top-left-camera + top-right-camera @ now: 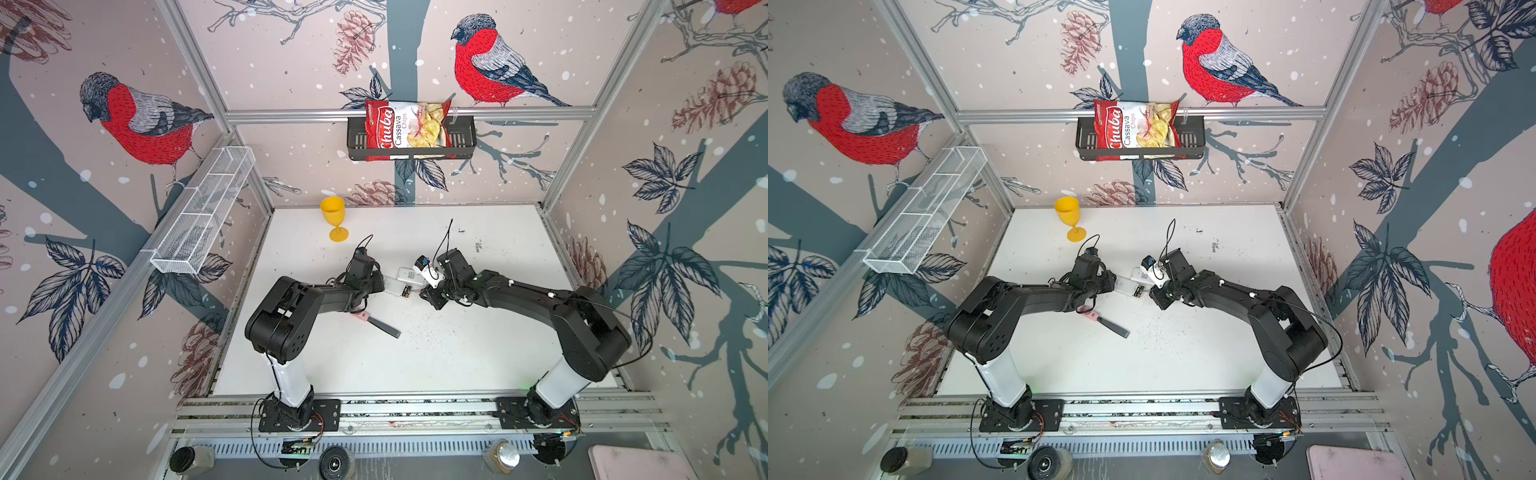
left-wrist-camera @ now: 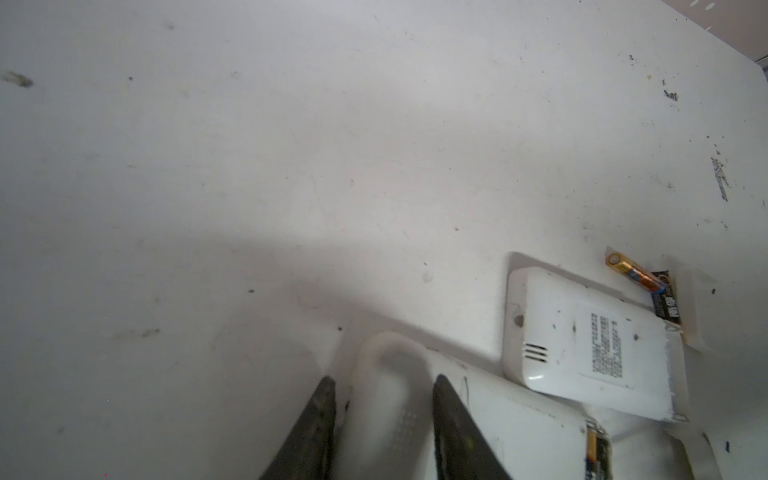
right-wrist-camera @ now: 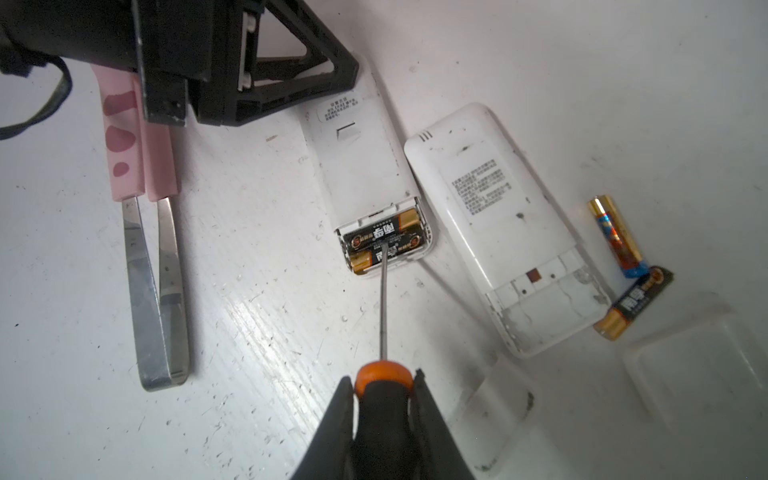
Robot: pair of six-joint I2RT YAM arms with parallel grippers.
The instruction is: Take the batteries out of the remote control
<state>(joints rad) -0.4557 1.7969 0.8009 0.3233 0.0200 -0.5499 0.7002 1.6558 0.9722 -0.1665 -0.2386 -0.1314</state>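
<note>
Pinched in the right gripper [image 3: 383,376], a screwdriver [image 3: 383,316] touches two batteries [image 3: 382,241] inside the remote [image 3: 357,166] at mid-table; the left gripper [image 2: 384,380] clamps its left end. Just beyond lie a second remote [image 3: 490,216] and two loose batteries [image 3: 615,237], with tweezers [image 3: 153,270] nearer.

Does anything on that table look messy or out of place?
Yes: two loose batteries lie askew beside the empty remote, whose back cover is off. Dark specks are strewn over the white table.

Bright diffuse light, soft shadows
</note>
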